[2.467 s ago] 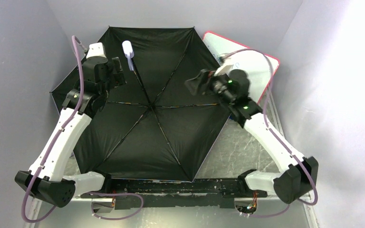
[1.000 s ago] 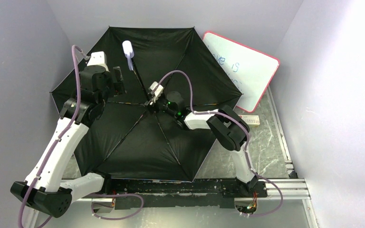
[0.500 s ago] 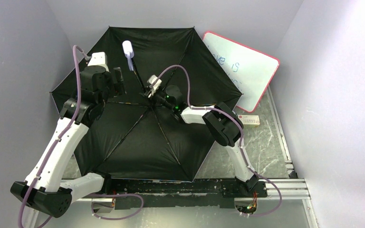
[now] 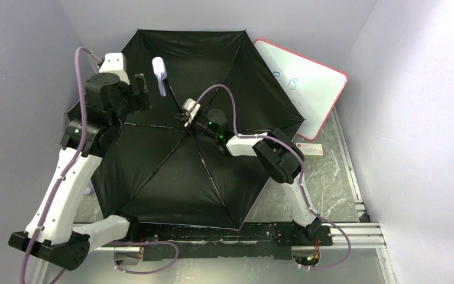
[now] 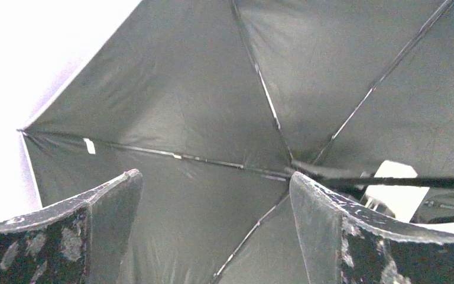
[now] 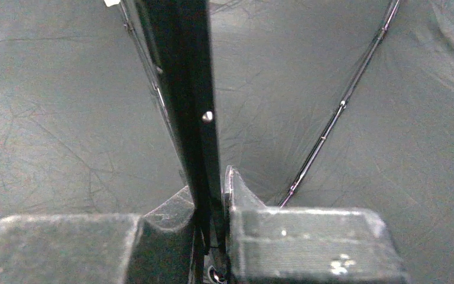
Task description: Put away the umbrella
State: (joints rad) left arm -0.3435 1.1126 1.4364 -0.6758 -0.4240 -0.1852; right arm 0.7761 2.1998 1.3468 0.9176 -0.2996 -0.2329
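Note:
The umbrella (image 4: 171,177) lies open and upturned across the table, its black lining and thin ribs facing up. Its black shaft (image 6: 183,89) slants up toward the back to the pale handle (image 4: 159,68). My right gripper (image 4: 184,119) reaches in from the right and is shut on the shaft just above the hub; in the right wrist view the shaft is pinched between the pads of my right gripper (image 6: 210,189). My left gripper (image 4: 140,90) hangs open over the canopy just left of the handle. In the left wrist view my left gripper (image 5: 216,177) holds nothing.
A whiteboard with a red frame (image 4: 307,89) leans at the back right, its left part behind the canopy. A small flat box (image 4: 310,151) lies on the marble table (image 4: 325,183) beside it. Grey walls close in on three sides.
My right gripper reached the shaft near the hub and its jaws closed on it. The left arm moved only a little. The canopy shifted slightly.

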